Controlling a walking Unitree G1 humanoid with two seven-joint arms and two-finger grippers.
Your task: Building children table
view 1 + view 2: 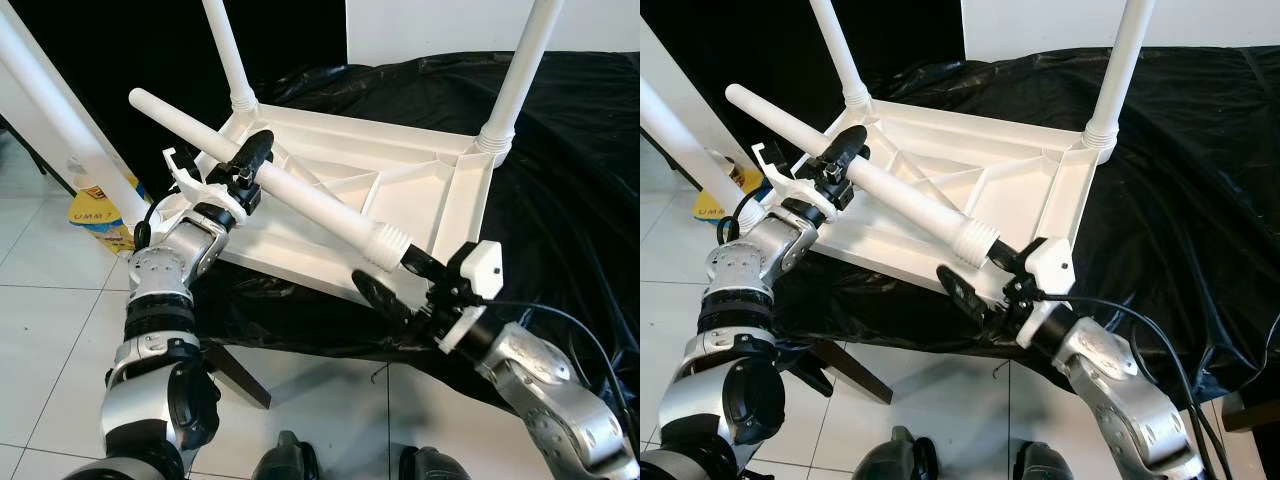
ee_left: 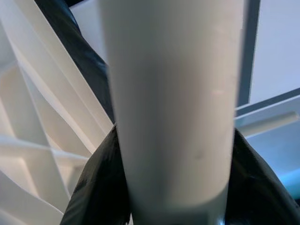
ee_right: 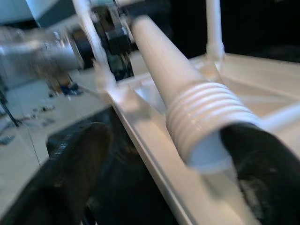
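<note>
You have the small white table (image 1: 400, 185) lying upside down on a black sheet (image 1: 570, 150), its ribbed underside facing up. Take that table as your landmark. At its far left corner one leg (image 1: 228, 50) stands screwed in and pointing up, and past the table's left edge another white leg (image 1: 60, 120) rises at a slant. Beside that edge, on the tiled floor (image 1: 50, 320), lies a yellow bag (image 1: 100, 215).

Your left gripper (image 1: 243, 165) sits over the table's near left corner, its fingers (image 1: 252, 150) closed around the loose leg (image 1: 290, 185) partway along the shaft. In the left wrist view the shaft (image 2: 173, 103) runs straight between the two black fingers (image 2: 101, 187).

That loose leg lies slantwise above the table's underside, its plain tip out past the left corner and its ribbed end (image 1: 385, 243) down near the front edge.

Your right gripper (image 1: 395, 280) is at the table's near right corner. Its fingers are spread: one finger (image 3: 255, 154) touches the ribbed end (image 3: 206, 122), the other finger (image 3: 70, 173) hangs apart from it above the table's edge.

At the far right corner a third leg (image 1: 520, 70) stands upright.
</note>
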